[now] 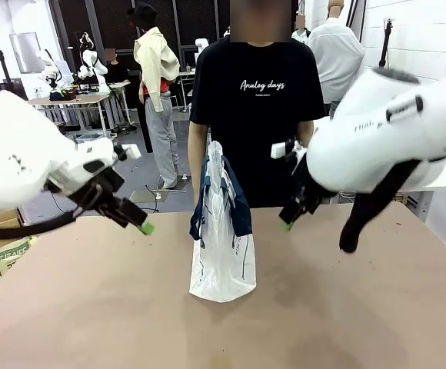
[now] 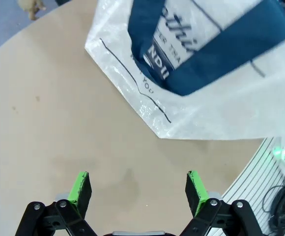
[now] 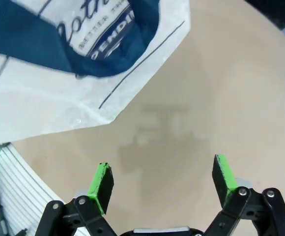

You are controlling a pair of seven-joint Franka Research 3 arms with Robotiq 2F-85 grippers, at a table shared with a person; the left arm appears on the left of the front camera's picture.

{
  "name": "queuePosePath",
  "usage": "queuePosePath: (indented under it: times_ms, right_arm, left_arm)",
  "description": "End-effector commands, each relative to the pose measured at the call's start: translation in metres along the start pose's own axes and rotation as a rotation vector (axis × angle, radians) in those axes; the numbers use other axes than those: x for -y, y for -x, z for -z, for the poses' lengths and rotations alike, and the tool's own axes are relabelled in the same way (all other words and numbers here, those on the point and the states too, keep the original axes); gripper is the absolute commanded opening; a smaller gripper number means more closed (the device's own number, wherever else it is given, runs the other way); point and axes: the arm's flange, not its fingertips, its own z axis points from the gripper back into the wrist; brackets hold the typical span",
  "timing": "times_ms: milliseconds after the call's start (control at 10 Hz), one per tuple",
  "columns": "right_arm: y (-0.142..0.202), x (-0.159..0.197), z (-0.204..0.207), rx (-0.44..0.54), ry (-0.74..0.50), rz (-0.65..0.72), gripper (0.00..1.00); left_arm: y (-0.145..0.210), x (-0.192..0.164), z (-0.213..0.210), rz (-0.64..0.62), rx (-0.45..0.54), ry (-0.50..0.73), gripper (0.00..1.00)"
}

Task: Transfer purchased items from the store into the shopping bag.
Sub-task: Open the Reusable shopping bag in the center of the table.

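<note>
Two grippers hang above the tan wooden table (image 1: 92,315), one to each side of the middle. The left gripper (image 1: 142,224), black with green pads, sits at about 9 o'clock from the shopping bag. Its wrist view shows the left gripper (image 2: 138,189) with its fingers (image 2: 80,189) spread wide and nothing between them, only tabletop below. The right gripper (image 1: 287,224) sits at about 3 o'clock from the bag. In its own view the right gripper (image 3: 164,184) also has its fingers (image 3: 102,181) parted wide and empty.

Between them, at mid-table, the translucent whitish plastic shopping bag (image 1: 223,265) stands upright on its base, apart from both grippers. Its dark navy strap handles (image 1: 239,209) droop down its sides. From the left wrist the shopping bag (image 2: 221,108) lies at about 1 o'clock from the fingers, navy lettering showing. From the right wrist the shopping bag (image 3: 34,101) lies at about 11 o'clock.

Behind the bag, at 12 o'clock across the table, a person in a black printed T-shirt (image 1: 257,115) stands at the far edge. No hand holds the bag's top.
</note>
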Motion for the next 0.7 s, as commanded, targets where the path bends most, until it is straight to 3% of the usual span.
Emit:
queuePosePath:
  times_ms: [0, 200, 500, 600]
  right_arm:
    - [-0.044, 0.003, -0.02, -0.06, 0.084, 0.053, 1.0]
    - [-0.104, 0.0, -0.042, -0.064, 0.125, 0.108, 1.0]
    - [-0.16, 0.0, -0.05, -0.038, 0.177, 0.171, 1.0]
    - [-0.156, 0.006, -0.048, 0.007, 0.162, 0.098, 1.0]
  left_arm:
    - [-0.042, -0.001, -0.019, -0.089, -0.01, -0.024, 1.0]
    - [-0.092, -0.002, -0.037, -0.132, 0.015, -0.06, 1.0]
    - [-0.14, 0.007, -0.041, -0.136, 0.027, -0.036, 1.0]
    - [-0.135, 0.007, -0.04, -0.032, 0.045, -0.046, 1.0]
